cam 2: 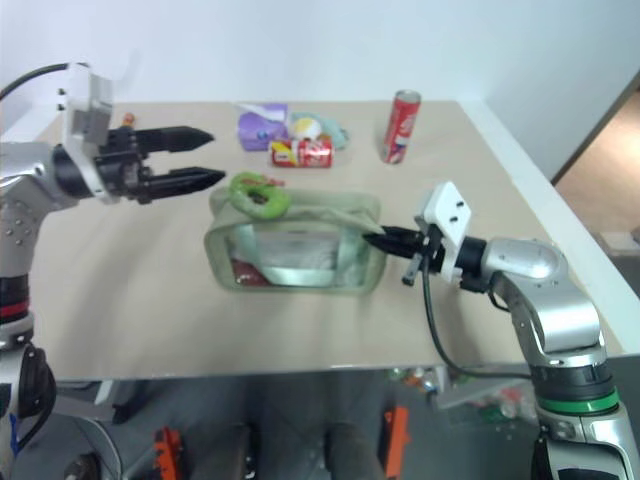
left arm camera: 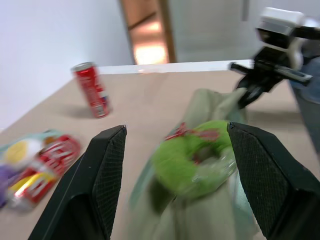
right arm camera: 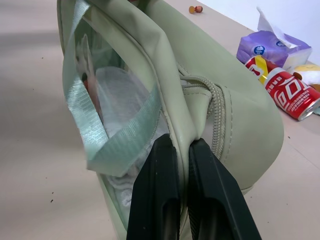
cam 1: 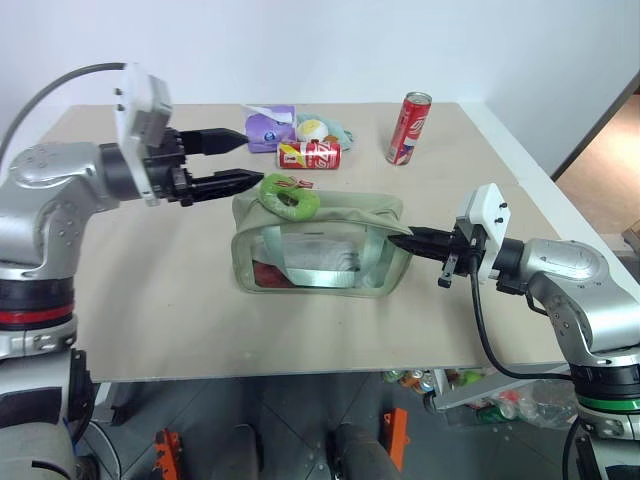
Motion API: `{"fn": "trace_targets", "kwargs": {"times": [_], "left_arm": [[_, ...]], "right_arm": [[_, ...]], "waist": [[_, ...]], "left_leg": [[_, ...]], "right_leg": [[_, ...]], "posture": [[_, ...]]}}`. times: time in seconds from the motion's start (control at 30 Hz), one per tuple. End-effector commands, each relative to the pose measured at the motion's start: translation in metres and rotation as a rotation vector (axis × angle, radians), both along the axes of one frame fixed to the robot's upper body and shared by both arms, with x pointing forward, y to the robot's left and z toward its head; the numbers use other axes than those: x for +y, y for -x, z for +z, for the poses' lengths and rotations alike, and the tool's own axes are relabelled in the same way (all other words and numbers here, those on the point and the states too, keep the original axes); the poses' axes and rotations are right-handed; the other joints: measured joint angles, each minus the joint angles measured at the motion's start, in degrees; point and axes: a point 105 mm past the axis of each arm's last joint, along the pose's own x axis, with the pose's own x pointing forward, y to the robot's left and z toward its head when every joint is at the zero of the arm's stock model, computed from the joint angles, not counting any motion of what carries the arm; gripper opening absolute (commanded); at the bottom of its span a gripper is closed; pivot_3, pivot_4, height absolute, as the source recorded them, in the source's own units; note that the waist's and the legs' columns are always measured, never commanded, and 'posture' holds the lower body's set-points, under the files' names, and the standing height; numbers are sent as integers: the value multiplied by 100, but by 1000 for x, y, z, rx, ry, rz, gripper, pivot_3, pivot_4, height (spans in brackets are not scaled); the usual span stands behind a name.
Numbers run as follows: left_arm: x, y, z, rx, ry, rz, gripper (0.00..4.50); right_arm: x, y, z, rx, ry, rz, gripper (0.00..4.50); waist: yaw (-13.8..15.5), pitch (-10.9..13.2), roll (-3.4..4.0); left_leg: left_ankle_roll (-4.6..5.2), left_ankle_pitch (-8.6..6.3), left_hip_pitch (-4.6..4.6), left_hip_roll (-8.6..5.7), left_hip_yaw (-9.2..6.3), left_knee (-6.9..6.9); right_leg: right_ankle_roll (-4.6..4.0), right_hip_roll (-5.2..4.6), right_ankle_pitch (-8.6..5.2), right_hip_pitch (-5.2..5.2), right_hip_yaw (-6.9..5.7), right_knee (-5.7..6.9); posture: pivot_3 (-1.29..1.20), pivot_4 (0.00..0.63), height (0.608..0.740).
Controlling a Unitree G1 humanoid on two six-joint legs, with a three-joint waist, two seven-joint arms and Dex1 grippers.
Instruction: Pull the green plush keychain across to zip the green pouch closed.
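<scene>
The green plush keychain [cam 1: 290, 197] rests on the green pouch [cam 1: 320, 245] at its left end. Left tool [cam 1: 248, 160] is spread, clear. Keep right tool [cam 1: 398, 239] pinching the pouch's end fabric to hold it.

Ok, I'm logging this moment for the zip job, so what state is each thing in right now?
Green pouch: upright, pinched at one end by the right end effector.
Green plush keychain: lying on the pouch, not held.
Left end effector: open, beside the keychain.
Right end effector: shut on the pouch's end.
Standing red can: upright.
Other red can: lying down.
</scene>
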Motion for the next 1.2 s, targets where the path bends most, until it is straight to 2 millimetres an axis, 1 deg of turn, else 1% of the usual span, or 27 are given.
{"fn": "trace_targets", "kwargs": {"times": [0.03,0.07,0.1,0.17,0.2,0.27,0.4,0.47,0.63,0.67,0.7,0.77,0.8,0.83,0.87,0.9,0.93,0.97,1.2], "left_arm": [[15,12,-4,-25,45,74,3329],[16,14,-11,-18,45,90,3329],[18,18,-21,10,80,114,3329],[18,24,-35,47,122,147,3329],[16,28,-45,75,135,159,3329],[11,33,-58,104,150,174,3329],[5,33,-71,124,185,204,3329],[2,32,-77,131,174,206,3329],[2,27,-87,142,151,214,3329],[2,25,-88,143,148,216,2784],[2,24,-90,142,143,217,2655],[2,22,-93,142,138,214,1912],[1,21,-94,142,138,211,1459],[0,20,-94,142,138,207,1245],[0,19,-94,141,137,204,837],[-1,18,-95,142,139,201,578],[-2,17,-95,142,140,198,210],[-3,16,-96,141,140,197,61],[-7,16,-94,134,143,178,61]], "right_arm": [[2,1,6,-25,9,22,0],[2,1,6,-25,10,23,0],[2,1,7,-24,11,24,0],[1,0,7,-24,12,25,0],[1,0,7,-24,14,27,0],[1,0,8,-24,16,30,0],[2,-1,8,-24,20,35,0],[2,-2,8,-24,22,37,0],[2,-3,8,-24,26,37,0],[2,-3,8,-24,26,37,0],[1,-3,8,-24,27,35,0],[1,-3,8,-23,27,32,0],[1,-3,8,-23,27,30,0],[1,-3,8,-23,27,28,0],[0,-3,9,-23,27,26,0],[0,-3,9,-23,27,25,0],[0,-2,9,-23,27,23,0],[-1,-1,10,-23,26,21,0],[-2,1,12,-30,23,14,0]], "waist": [[0,0,0],[-1,0,1],[-6,-1,1],[6,-1,0],[11,-1,-2],[12,-2,-3],[15,-2,-3],[15,-2,-3],[11,-2,-3],[11,-2,-3],[11,-2,-3],[12,-2,-3],[11,-2,-3],[12,-2,-3],[11,-2,-3],[11,-2,-3],[12,-2,-3],[13,-2,-3],[15,-2,-3]], "left_leg": [[0,0,1,1,1,-1],[0,0,-1,3,2,-1],[0,-1,2,5,7,-1],[1,-2,3,7,13,-1],[1,-2,1,9,12,0],[1,-2,2,9,12,1],[3,-1,8,9,11,3],[3,-1,10,9,11,3],[3,-1,10,9,14,3],[3,-1,9,9,14,2],[3,-1,9,9,14,2],[3,-1,9,9,14,1],[3,-1,9,9,14,2],[3,-1,8,9,14,2],[3,-1,8,9,14,2],[3,-1,9,9,16,2],[3,-1,8,9,16,2],[3,-1,8,9,15,2],[3,-1,7,9,15,2]], "right_leg": [[0,0,0,0,0,0],[0,0,0,0,0,0],[-1,0,0,0,6,-1],[-1,-1,0,1,11,-1],[-2,0,1,-1,8,-2],[-3,-1,2,1,9,-1],[-6,3,10,4,9,-1],[-6,6,13,4,12,-1],[-6,9,14,3,17,-2],[-6,9,13,2,16,-2],[-7,9,13,2,17,-2],[-7,10,12,1,17,-2],[-7,9,12,1,17,-2],[-7,9,12,1,17,-2],[-7,9,12,1,17,-2],[-7,9,12,1,18,-2],[-7,9,13,0,18,-2],[-7,9,13,1,18,-2],[-5,8,12,1,18,-2]], "posture": [[0,150,740],[0,150,740],[0,150,740],[0,150,740],[0,150,740],[0,150,740],[0,150,740],[0,150,740],[0,150,740],[0,150,740],[0,150,740],[0,150,740],[0,150,740],[0,150,740],[0,150,740],[0,150,740],[0,150,740],[0,150,740],[0,150,740]]}}
